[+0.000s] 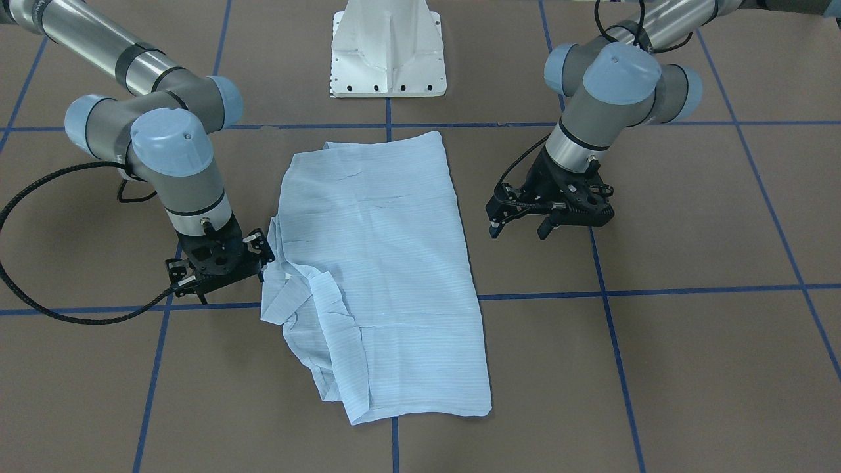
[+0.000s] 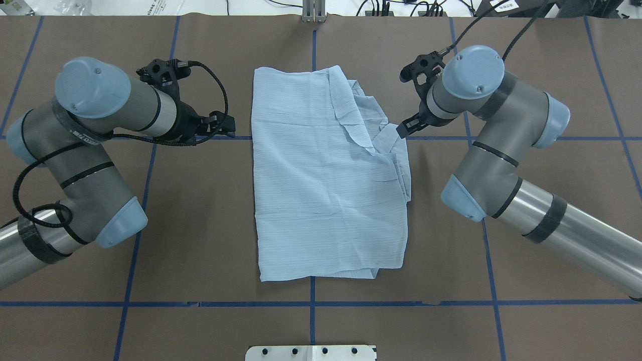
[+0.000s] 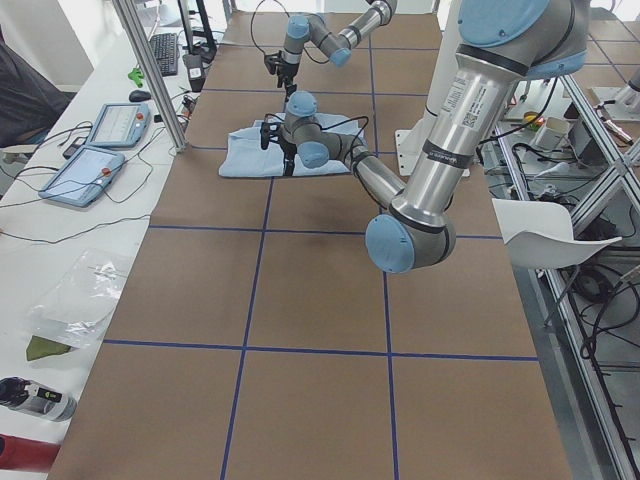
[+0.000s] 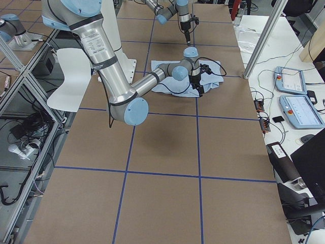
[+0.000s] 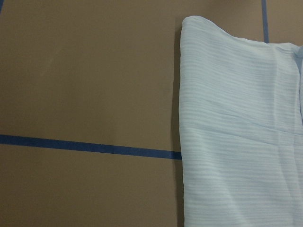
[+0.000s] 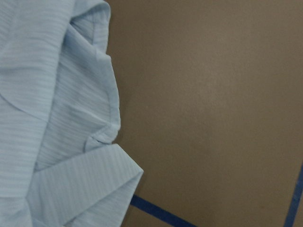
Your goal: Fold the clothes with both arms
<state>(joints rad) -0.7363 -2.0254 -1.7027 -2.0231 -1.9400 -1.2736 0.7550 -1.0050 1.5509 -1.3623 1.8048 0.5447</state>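
1. At the shirt's edge on the robot's right, we see the right gripper pointing down at the tabletop. Its fingers are spread with nothing between them. The finger nearest the cloth is just beside a loose flap, and we cannot tell whether it touches.
2. That flap belongs to the pale-blue striped shirt, which lies flat, folded into a long rectangle. Its rumpled side, with overlapping layers and a jutting corner, faces the right gripper.
3. On the opposite side, the left gripper stands over bare tabletop, its jaws wide and empty. It is clearly apart from the shirt's smooth, straight folded edge. In the left wrist view we see that edge beside brown surface.
4. The shirt sits midway between the two grippers, about the middle of the tabletop. Its long sides run from the robot's edge toward the operators' edge, and it lies across a blue tape line.
5. The white pedestal stands at the robot's edge, near the shirt's closer end but apart from it.
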